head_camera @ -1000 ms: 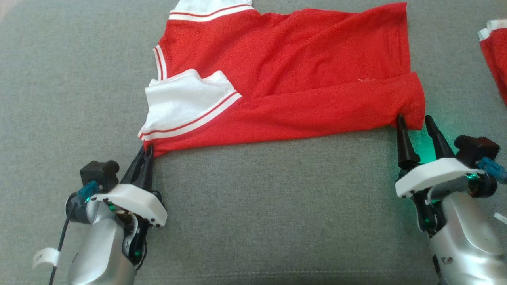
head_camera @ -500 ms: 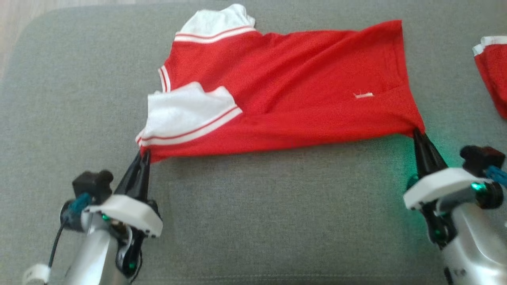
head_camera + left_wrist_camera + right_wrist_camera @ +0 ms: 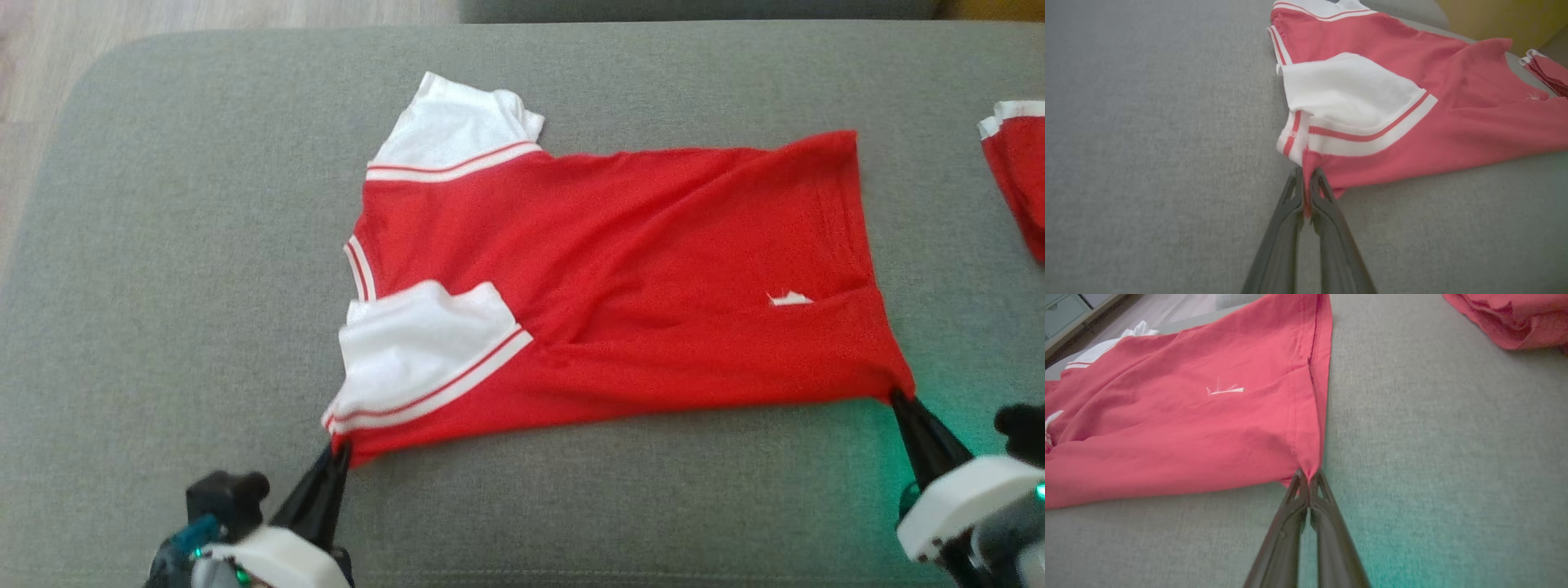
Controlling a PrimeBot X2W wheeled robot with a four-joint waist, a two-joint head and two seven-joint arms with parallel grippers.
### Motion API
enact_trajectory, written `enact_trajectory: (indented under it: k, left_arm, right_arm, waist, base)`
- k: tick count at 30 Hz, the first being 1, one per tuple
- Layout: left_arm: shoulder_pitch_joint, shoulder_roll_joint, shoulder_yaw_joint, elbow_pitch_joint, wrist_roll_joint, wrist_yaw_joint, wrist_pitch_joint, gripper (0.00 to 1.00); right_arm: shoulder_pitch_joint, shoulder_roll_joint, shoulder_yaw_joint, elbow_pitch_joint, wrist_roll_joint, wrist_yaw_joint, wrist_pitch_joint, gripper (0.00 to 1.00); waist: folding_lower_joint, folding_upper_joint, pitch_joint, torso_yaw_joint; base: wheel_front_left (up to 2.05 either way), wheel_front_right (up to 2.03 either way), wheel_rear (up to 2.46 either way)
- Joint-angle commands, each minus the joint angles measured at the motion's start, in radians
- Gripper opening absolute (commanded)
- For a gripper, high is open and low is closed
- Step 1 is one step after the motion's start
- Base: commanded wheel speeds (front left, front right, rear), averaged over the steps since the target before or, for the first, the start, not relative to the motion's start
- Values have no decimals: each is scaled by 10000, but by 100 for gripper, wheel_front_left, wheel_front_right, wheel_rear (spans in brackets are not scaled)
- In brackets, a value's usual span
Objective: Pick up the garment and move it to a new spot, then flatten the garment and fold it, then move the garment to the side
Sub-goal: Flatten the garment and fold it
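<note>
L gripper clenched on shirt corner by white sleeve, R gripper clenched on the other near corner. Shirt lies spread just ahead of both grippers on grey cushion, near edge taut btwn them. Looks mid-flatten: body creased, sleeve flipped onto it; fold + move aside not done.

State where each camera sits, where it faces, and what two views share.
Head view: on the head, looking down at the garment on the grey cushion; left pincer and right pincer at the bottom corners.
Left wrist view: low, looking along the left pincer to the sleeve-side corner it pinches.
Right wrist view: low, looking along the right pincer to the hem corner it pinches.
Shared: all show a second red cloth.
</note>
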Motion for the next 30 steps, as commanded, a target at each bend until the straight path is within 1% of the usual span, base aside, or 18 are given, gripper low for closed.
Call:
enact_trajectory:
  k: [1,2,3,4,5,6,7,10,14,17,19,22,23,26,30]
  left_arm:
    - [-46,227,282,-469,-94,82,108,0]
    - [62,222,232,-563,-134,78,217,0]
    - [119,224,161,-639,-157,68,314,0]
    - [136,225,106,-682,-165,66,408,0]
    - [111,225,81,-705,-151,97,477,0]
    - [52,220,70,-733,-118,152,523,25]
    - [-21,208,72,-773,-84,229,566,99]
    - [-283,327,3,-1000,95,285,665,100]
    - [-1131,375,-65,-2090,187,241,715,100]
    - [-2479,586,-110,-2865,275,143,1173,100]
    - [-3734,866,-138,-2992,316,43,1615,100]
    - [-5728,1185,-179,-2322,-99,-80,2536,100]
    - [-5728,1185,-179,-2322,-99,-80,2536,100]
    - [-7641,1621,-388,-1050,-670,-149,3574,100]
    - [-9684,2255,-949,595,-1198,-170,4195,100]
  right_arm:
    - [192,-278,-40,-568,85,63,155,0]
    - [336,-274,-154,-728,56,63,233,0]
    - [453,-285,-260,-864,-46,63,283,31]
    - [550,-268,-362,-982,-131,63,317,92]
    - [614,-214,-502,-1084,-207,63,325,100]
    - [660,-151,-621,-1184,-276,63,353,100]
    - [696,-91,-712,-1294,-334,63,402,100]
    - [746,43,-974,-1719,-392,63,496,100]
    - [677,142,-1294,-2295,-466,63,582,100]
    - [521,263,-1450,-2650,-557,63,685,100]
    - [335,333,-1428,-2893,-642,63,773,100]
    - [-17,358,-1296,-3208,-709,63,884,100]
    - [-17,358,-1296,-3208,-709,63,884,100]
    - [-404,346,-1135,-3411,-703,63,931,100]
    - [-833,370,-908,-3459,-682,63,876,100]
  waist:
    - [1,0,48,39]
    - [1,0,81,65]
    - [1,0,112,98]
    - [1,0,137,134]
    - [1,0,156,161]
    - [1,0,176,180]
    - [1,0,196,189]
    - [1,0,284,155]
    - [1,0,561,62]
    - [1,0,919,13]
    - [1,0,1276,-74]
    - [1,0,1851,-251]
    - [1,0,1851,-251]
    - [1,0,2446,-529]
    - [1,0,3030,-971]
  base:
    - [0,0,0]
    - [0,0,0]
    - [0,0,0]
    - [0,0,0]
    - [0,0,0]
    - [0,0,0]
    - [0,0,0]
    - [0,0,0]
    - [0,0,0]
    - [0,0,0]
    - [0,0,0]
    - [0,0,0]
    - [0,0,0]
    - [0,0,0]
    - [0,0,0]
